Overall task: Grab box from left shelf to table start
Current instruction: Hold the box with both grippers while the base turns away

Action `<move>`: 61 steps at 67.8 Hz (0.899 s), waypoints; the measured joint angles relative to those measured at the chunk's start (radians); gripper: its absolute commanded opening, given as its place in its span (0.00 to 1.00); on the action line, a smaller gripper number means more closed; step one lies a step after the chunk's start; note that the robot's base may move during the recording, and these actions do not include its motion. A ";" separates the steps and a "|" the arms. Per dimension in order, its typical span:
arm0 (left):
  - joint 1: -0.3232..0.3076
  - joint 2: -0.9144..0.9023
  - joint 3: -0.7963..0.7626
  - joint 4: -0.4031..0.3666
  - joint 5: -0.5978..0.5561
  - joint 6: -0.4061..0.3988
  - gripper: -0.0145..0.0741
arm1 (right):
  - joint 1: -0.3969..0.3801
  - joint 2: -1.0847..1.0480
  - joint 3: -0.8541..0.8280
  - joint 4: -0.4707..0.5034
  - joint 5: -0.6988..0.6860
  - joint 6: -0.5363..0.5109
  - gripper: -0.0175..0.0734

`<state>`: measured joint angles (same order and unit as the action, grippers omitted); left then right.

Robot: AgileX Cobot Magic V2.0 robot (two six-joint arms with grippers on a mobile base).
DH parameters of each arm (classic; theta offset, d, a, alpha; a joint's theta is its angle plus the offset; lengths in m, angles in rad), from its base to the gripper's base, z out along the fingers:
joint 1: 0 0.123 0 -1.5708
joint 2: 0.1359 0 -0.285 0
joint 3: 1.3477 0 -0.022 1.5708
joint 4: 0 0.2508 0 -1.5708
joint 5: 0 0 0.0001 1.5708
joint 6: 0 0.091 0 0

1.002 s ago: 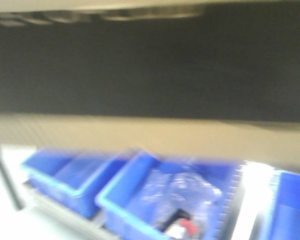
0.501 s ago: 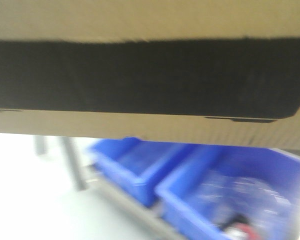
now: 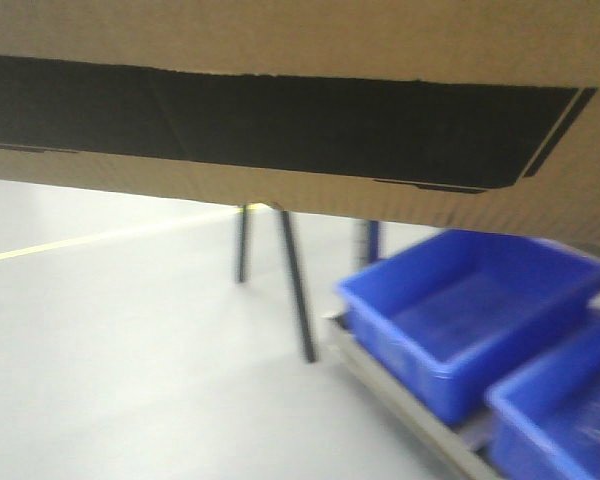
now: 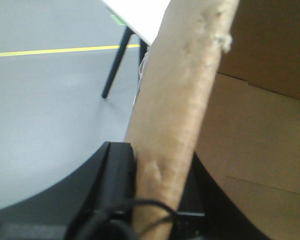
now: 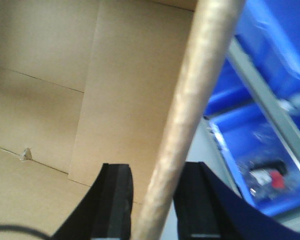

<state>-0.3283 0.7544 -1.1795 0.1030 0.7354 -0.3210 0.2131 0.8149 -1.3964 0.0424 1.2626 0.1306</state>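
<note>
The grey floor (image 3: 130,340) runs smooth and bare, crossed by a thin yellow line (image 3: 90,238) that slants from the left edge toward the middle. Dark slanted legs (image 3: 292,285) stand on it near the end of that line. In the left wrist view a corner of the white tabletop (image 4: 137,14) shows above one such leg, with a small green mark near its edge. To the right, a shelf (image 3: 405,405) with a silvery metal rail carries two blue bins (image 3: 460,310) set side by side; in the right wrist view one bin (image 5: 260,160) holds small blurred items
</note>
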 measured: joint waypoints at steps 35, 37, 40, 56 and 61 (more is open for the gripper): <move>0.000 -0.003 0.002 0.002 -0.002 0.002 0.06 | 0.000 0.000 0.000 0.000 0.000 0.000 0.26; 0.000 -0.003 0.002 0.002 -0.001 0.002 0.06 | 0.000 0.000 0.000 0.000 0.000 0.000 0.26; 0.000 -0.003 0.002 0.002 -0.001 0.002 0.06 | 0.000 0.000 0.000 0.000 0.000 0.000 0.26; 0.000 -0.003 0.002 0.002 -0.001 0.002 0.06 | 0.000 0.000 0.000 0.000 0.000 0.000 0.26; 0.000 -0.003 0.002 0.002 -0.001 0.002 0.06 | 0.000 0.000 0.000 0.000 0.000 0.000 0.26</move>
<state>-0.3283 0.7514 -1.1772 0.1052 0.7341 -0.3192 0.2131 0.8149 -1.3964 0.0424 1.2626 0.1306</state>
